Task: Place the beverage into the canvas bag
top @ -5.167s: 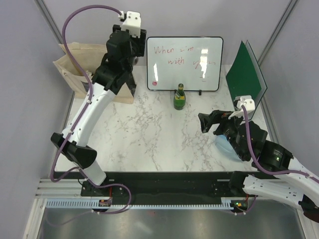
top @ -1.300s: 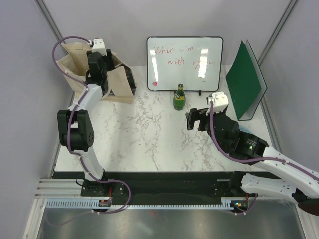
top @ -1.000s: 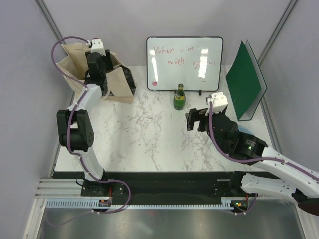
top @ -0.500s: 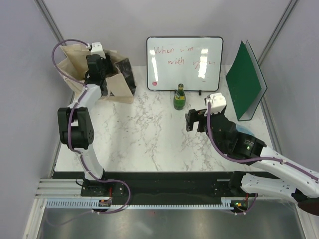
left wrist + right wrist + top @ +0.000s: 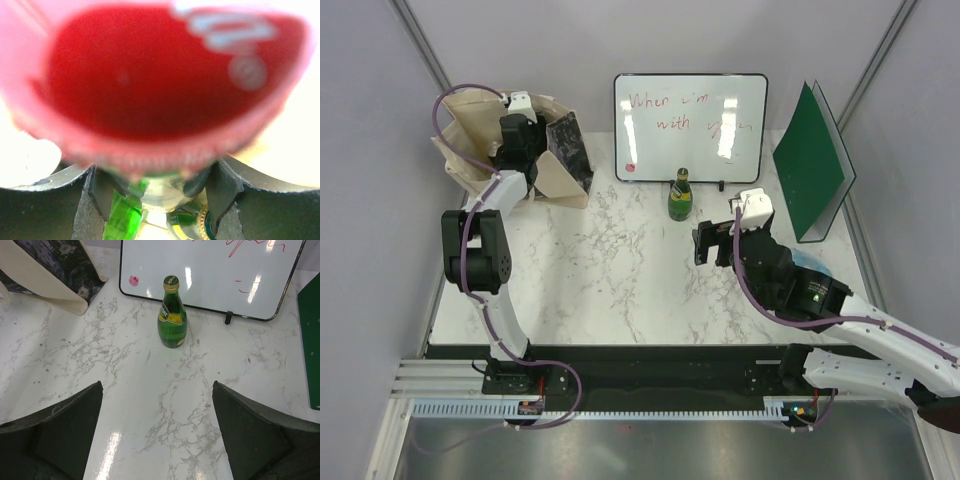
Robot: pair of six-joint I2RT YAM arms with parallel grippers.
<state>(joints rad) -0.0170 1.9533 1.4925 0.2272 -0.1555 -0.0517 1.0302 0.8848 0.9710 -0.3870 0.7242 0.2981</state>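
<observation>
The beige canvas bag (image 5: pixel 470 160) stands at the far left, its black print (image 5: pixel 568 148) facing right. My left gripper (image 5: pixel 515 140) reaches down into the bag's mouth. In the left wrist view it (image 5: pixel 157 192) is shut on the clear body of a bottle with a blurred red cap (image 5: pixel 150 75); green bottle parts (image 5: pixel 122 220) show below it. A green glass bottle with a gold cap (image 5: pixel 680 195) stands upright before the whiteboard, also in the right wrist view (image 5: pixel 172 315). My right gripper (image 5: pixel 715 243) is open and empty, short of that bottle (image 5: pixel 157 440).
A whiteboard (image 5: pixel 690 125) with red writing leans at the back, also seen from the right wrist (image 5: pixel 210 270). A green folder (image 5: pixel 812 160) stands at the far right. Grey walls close in the left and right sides of the marble table (image 5: pixel 620 280).
My left gripper has moved from above the bag down into its mouth. The bag has spread open and its black print side has swung outward. My right gripper has moved closer to the green bottle.
</observation>
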